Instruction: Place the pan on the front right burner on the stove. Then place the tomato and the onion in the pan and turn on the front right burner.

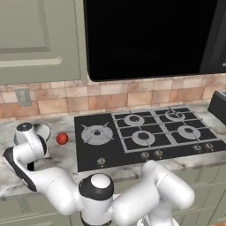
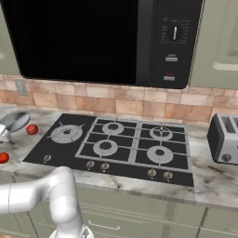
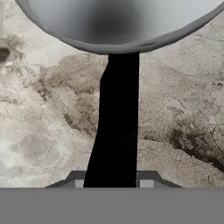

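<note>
The pan [image 3: 118, 22], shiny silver-grey and round, lies on the marble counter left of the stove [image 1: 101, 150]. Its black stick handle [image 3: 116, 131] runs straight down between my two fingertips, and my gripper [image 3: 113, 183] is shut on it. From the base, the pan [image 2: 16, 121] sits at the far left, partly hidden by my hand [image 1: 25, 132]. One red ball [image 1: 62, 138] rests beside the pan, another [image 2: 3, 157] nearer the counter's front edge; I cannot tell which is the tomato and which the onion. The front right burner [image 2: 159, 153] stands bare under its grate.
A dark toaster [image 2: 225, 139] stands on the counter right of the stove. A black microwave [image 2: 172, 42] hangs above the cooktop. Small silver knobs [image 2: 160, 174] line the stove's front edge. A tiled wall with an outlet [image 1: 23, 96] closes the back.
</note>
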Controlling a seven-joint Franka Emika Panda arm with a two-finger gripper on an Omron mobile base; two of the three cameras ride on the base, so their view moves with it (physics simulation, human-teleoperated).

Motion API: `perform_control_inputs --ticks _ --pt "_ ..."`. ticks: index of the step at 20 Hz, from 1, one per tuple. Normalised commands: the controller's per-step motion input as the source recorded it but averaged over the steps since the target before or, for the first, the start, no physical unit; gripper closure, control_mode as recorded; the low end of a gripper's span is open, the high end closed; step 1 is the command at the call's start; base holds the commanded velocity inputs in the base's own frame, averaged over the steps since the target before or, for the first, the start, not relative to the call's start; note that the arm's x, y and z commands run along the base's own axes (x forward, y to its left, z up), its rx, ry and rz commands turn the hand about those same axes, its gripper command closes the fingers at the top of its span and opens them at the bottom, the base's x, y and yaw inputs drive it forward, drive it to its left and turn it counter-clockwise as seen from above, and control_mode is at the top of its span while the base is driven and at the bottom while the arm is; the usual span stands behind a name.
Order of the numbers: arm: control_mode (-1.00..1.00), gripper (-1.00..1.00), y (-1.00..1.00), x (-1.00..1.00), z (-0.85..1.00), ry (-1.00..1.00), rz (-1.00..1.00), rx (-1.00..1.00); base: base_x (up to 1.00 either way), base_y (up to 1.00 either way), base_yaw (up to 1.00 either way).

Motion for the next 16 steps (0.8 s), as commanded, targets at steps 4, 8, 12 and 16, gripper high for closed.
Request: perform_control_inputs --ticks 4,8,12,16 --pt "-1.00 1.00 0.03 0.00 -0.11 0.00 0.00 0.00 0.00 0.00 0.00" --pt "-1.00 1.00 0.00 0.00 -0.01 -0.01 0.00 0.00 0.00 0.00 0.00" --pt "-1.00 1.00 0.00 0.00 0.04 -0.10 0.00 0.00 0.00 0.00 0.00" --pt "-1.00 1.00 0.00 -0.05 0.26 -0.12 0.00 0.01 0.00 0.00 0.00"
